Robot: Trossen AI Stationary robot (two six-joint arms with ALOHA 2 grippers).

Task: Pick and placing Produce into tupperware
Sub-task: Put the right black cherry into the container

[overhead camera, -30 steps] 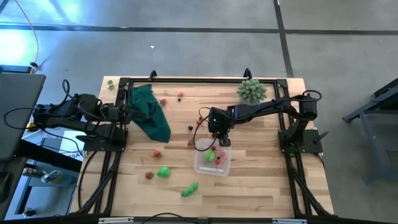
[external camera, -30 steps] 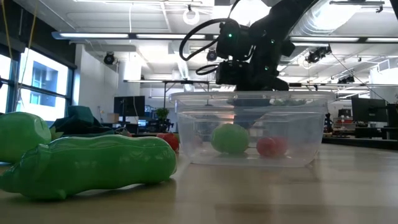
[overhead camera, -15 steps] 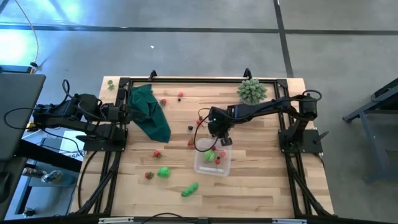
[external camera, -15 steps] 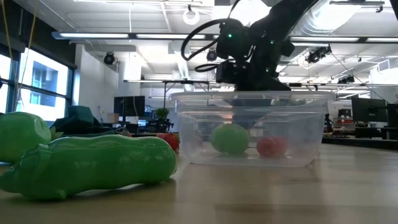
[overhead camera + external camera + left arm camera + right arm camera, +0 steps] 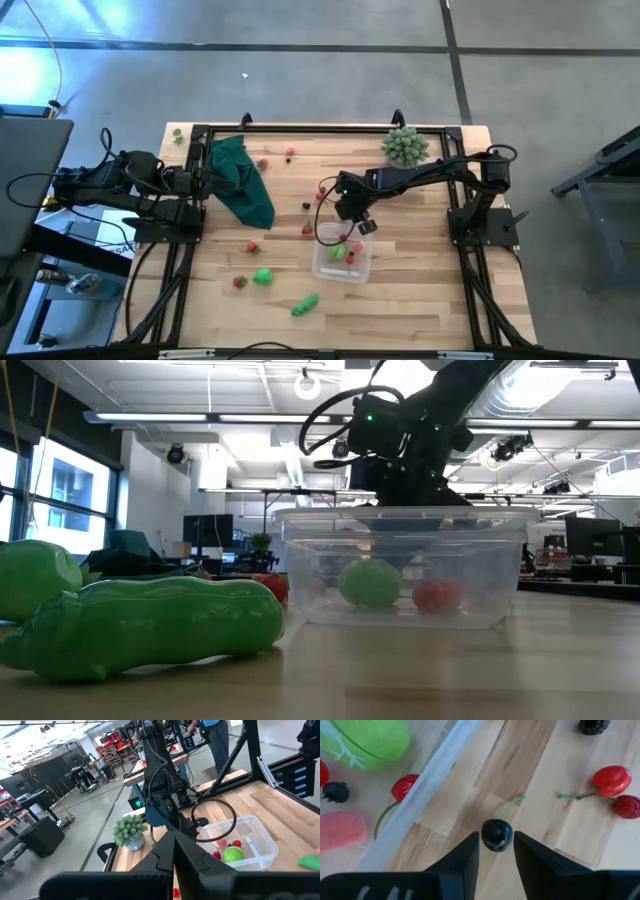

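Tupperware sits on the table a little toward the near edge, right of centre; clear walls, open top. Inside we see a round green piece, red pieces, and in the right wrist view also a pink piece and a small dark berry.

Right gripper hangs just outside the container's far rim, above bare wood. Its fingers stand partly apart with a dark cherry lying on the wood below, between the tips, green stem trailing away. The rim runs diagonally just beside the fingers; a red cherry lies against the inner side of that wall.

Beyond the gripper on open wood: a red cherry with stem, a dark red berry touching it, and a blackberry-like piece farther on.

Loose produce elsewhere: a green pod and a green round piece near the front-left of the container, small red bits between them and the dark green cloth. The strip to the right of the container is bare wood up to the frame.

Spiky pale green plant stands at the far right corner, well apart.

Left gripper is parked at the table's left edge, by the cloth, fingers pressed together with nothing in them.
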